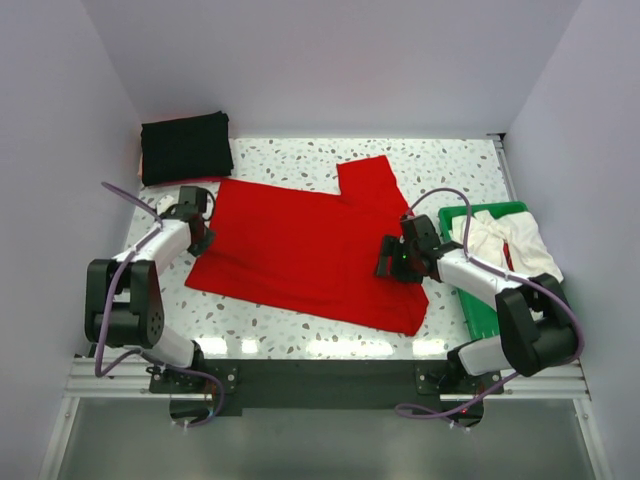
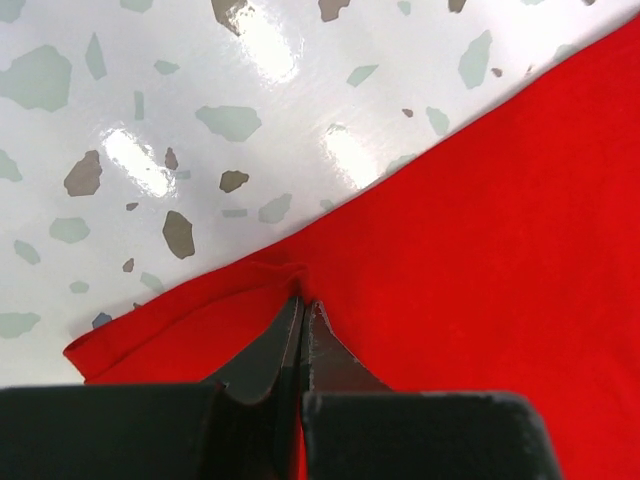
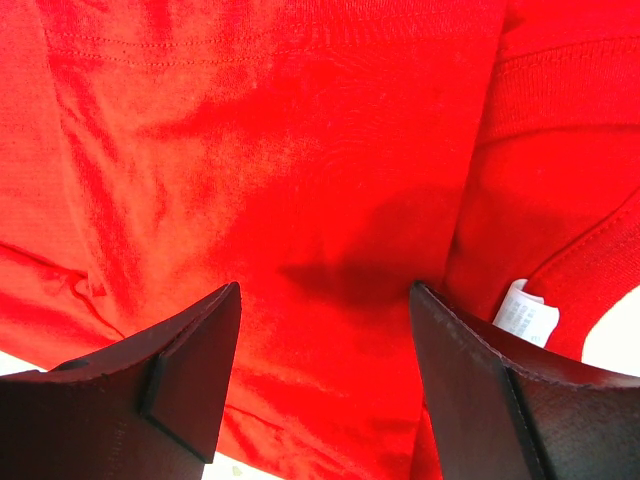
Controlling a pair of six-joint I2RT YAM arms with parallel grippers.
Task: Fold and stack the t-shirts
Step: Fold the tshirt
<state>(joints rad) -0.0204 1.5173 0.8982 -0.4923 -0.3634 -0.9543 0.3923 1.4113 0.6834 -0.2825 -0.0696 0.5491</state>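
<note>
The red t-shirt (image 1: 300, 245) lies spread flat across the middle of the table, one sleeve pointing to the back. My left gripper (image 1: 200, 228) sits at the shirt's left edge. In the left wrist view its jaws (image 2: 302, 302) are pressed together on a puckered bit of the red hem (image 2: 270, 275). My right gripper (image 1: 386, 262) hovers over the shirt's right side, open, with red cloth (image 3: 300, 150) below and nothing between the fingers. A small white neck label (image 3: 527, 315) shows beside the right finger. A folded black t-shirt (image 1: 186, 147) rests at the back left. A crumpled whitish t-shirt (image 1: 512, 245) lies in the tray.
A green plastic tray (image 1: 482, 322) stands at the right edge of the table, beside the right arm. Pale walls close the table in on the left, back and right. Speckled white tabletop (image 2: 200, 120) shows left of the red hem.
</note>
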